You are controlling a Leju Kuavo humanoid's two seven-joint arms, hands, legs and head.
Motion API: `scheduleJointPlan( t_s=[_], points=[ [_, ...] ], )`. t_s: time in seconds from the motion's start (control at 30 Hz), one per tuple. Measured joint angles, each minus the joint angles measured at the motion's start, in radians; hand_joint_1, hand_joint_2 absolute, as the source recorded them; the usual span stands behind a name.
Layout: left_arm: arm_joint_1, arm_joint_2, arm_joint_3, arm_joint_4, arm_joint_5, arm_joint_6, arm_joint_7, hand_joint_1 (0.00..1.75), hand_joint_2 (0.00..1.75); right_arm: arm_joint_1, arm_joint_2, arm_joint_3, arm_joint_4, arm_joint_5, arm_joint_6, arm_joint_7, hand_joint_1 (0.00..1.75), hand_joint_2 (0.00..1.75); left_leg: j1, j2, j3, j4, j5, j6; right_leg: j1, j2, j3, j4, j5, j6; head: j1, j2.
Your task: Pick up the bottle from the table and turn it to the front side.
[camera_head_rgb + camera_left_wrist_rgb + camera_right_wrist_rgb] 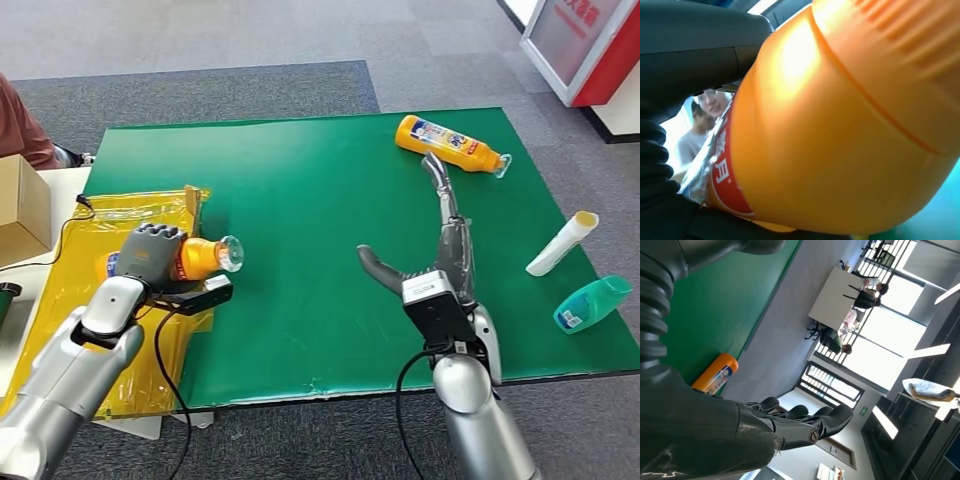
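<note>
My left hand (151, 255) grips an orange bottle (200, 257) at the table's left side, over the yellow sheet, its clear cap pointing right. In the left wrist view the orange bottle (843, 130) is pressed close, red label showing, with dark fingers (700, 45) around it. My right hand (441, 255) hovers open over the green mat, fingers stretched toward a second orange bottle (450, 144) lying at the far side. That bottle (715, 374) also appears past the outstretched fingers (806, 425) in the right wrist view.
A white tube (562, 243) and a teal bottle (592, 303) lie near the green mat's (317, 220) right edge. A yellow sheet (68, 280) covers the left end, with a cardboard box (23, 205) beside it. A person's sleeve (23, 125) is at far left.
</note>
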Motion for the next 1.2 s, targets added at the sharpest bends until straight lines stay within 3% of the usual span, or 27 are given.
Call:
scheduleJointPlan(
  t_s=[0.37,0.4,0.5,0.53,0.9,1.2],
  points=[
    [-0.062,-0.028,0.035,0.208,0.044,0.017,-0.029,1.75,0.00,-0.011,0.000,0.001,0.003,-0.005,-0.001,-0.001,0.00,1.75,0.000,0.000,0.001,0.000,0.000,0.000,0.000,0.000,0.001,0.000,0.000,0.000,0.000,0.000],
    [-0.064,-0.030,0.038,0.219,0.048,0.021,-0.031,1.53,0.00,-0.013,0.000,0.002,0.003,-0.005,-0.001,-0.001,0.00,1.75,0.000,0.000,0.001,0.000,0.000,0.000,0.000,0.000,0.001,0.000,0.000,0.000,0.000,0.000],
    [-0.068,-0.035,0.045,0.247,0.054,0.034,-0.035,0.22,0.00,-0.019,0.000,0.003,0.005,-0.005,-0.001,-0.001,0.00,1.75,0.000,0.000,0.002,0.000,0.000,-0.001,0.000,0.000,0.002,0.000,0.001,-0.001,0.000,0.000],
    [-0.068,-0.037,0.047,0.255,0.058,0.040,-0.036,0.00,0.00,-0.020,0.000,0.003,0.006,-0.005,-0.001,-0.001,0.00,1.75,0.000,0.000,0.002,0.000,0.000,-0.001,0.000,0.000,0.002,0.000,0.001,-0.001,0.000,0.000],
    [-0.017,-0.061,0.096,0.280,0.125,0.082,-0.069,0.00,0.00,-0.027,0.000,0.014,0.012,-0.005,-0.005,0.005,0.00,1.75,0.000,0.000,0.001,0.000,0.000,0.000,0.000,0.000,0.002,0.000,0.000,0.000,0.000,0.000],
    [0.029,-0.069,0.103,0.215,0.152,0.083,-0.082,0.00,0.00,-0.025,0.000,0.014,0.012,-0.005,-0.007,0.008,0.00,1.75,0.000,0.000,0.001,0.000,0.000,0.000,0.000,0.000,0.001,0.000,0.000,0.000,0.000,0.000]
  ],
)
